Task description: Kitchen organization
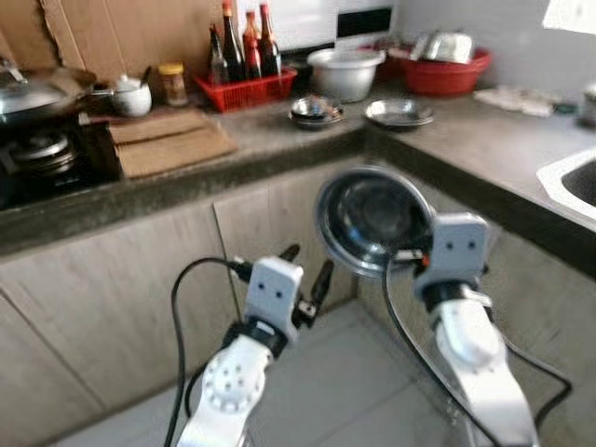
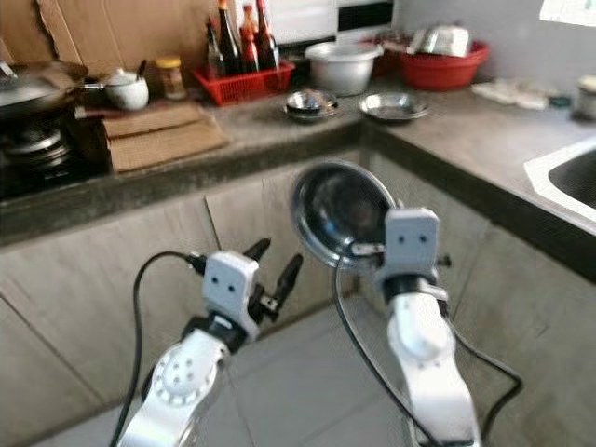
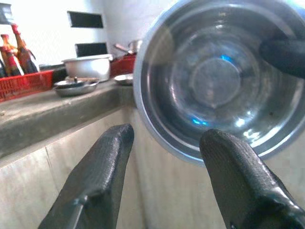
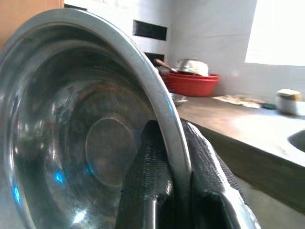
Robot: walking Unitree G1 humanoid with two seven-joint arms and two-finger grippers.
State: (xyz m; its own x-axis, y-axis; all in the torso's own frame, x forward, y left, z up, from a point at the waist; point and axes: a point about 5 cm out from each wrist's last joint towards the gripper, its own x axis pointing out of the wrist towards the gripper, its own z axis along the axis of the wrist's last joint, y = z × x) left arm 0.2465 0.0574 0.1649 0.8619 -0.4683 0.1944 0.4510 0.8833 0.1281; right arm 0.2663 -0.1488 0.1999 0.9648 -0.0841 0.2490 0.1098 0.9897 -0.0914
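Right wrist view shows the right gripper (image 4: 176,191) pinching the rim of a steel bowl (image 4: 90,143), one finger inside, one outside, so the bowl is held tilted on edge in front of the lower cabinets, below the counter (image 1: 484,140). The left gripper (image 1: 307,270) hangs just beside it, fingers spread and empty. By my reading the bowl is picked up but not yet put away; steel dishes (image 1: 398,113), a white pot (image 1: 345,73) and a red basin (image 1: 445,70) remain on the counter. Where the bowl belongs cannot be told, and the sink (image 1: 577,182) is cut off.
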